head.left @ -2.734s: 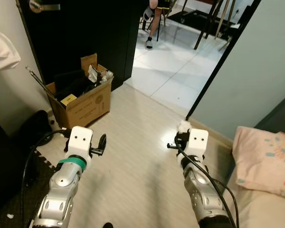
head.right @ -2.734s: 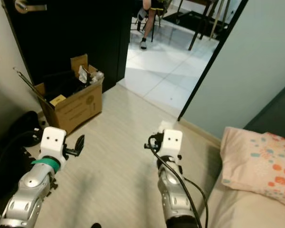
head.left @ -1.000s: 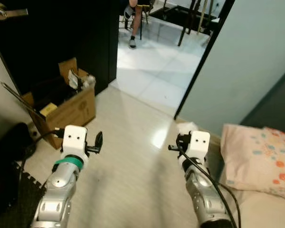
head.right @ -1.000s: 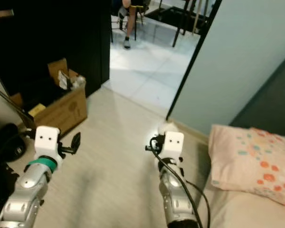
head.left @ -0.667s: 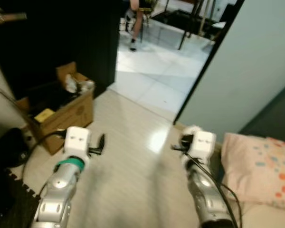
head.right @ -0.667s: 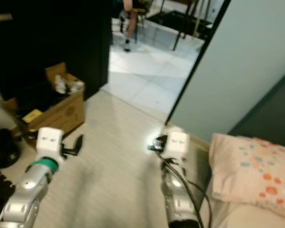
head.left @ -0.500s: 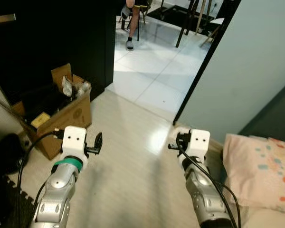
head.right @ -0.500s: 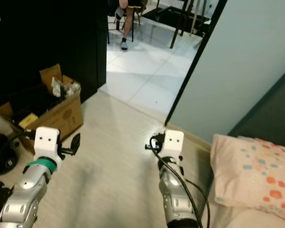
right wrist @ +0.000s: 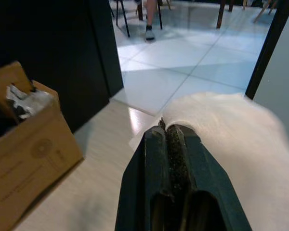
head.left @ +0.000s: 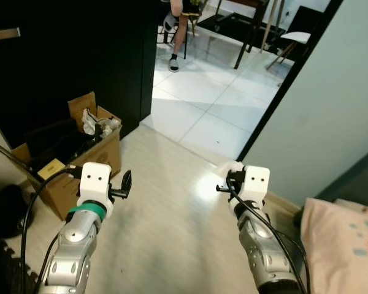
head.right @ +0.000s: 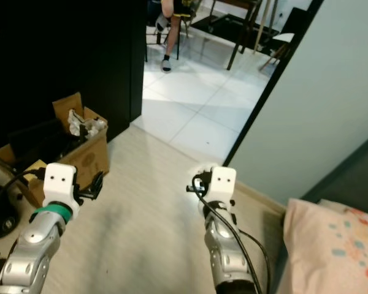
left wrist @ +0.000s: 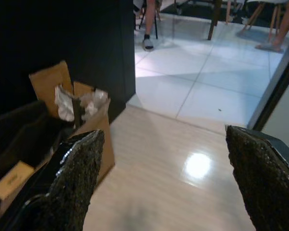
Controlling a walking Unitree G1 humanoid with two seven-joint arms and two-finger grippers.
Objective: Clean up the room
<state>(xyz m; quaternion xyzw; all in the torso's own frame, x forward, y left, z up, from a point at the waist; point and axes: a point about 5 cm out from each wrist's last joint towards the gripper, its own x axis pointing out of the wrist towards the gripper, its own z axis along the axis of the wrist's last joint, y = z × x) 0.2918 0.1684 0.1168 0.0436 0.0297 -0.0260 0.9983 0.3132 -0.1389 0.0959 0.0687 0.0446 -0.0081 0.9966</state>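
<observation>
Now the right pincer (right wrist: 169,139) is clamping a white tissue (right wrist: 226,130) above the floor; the left pincer (left wrist: 159,163) is hanging apart, empty. Walking toward the far-left cardboard box (head.left: 86,156), the thin tissue is risking slipping free.
</observation>
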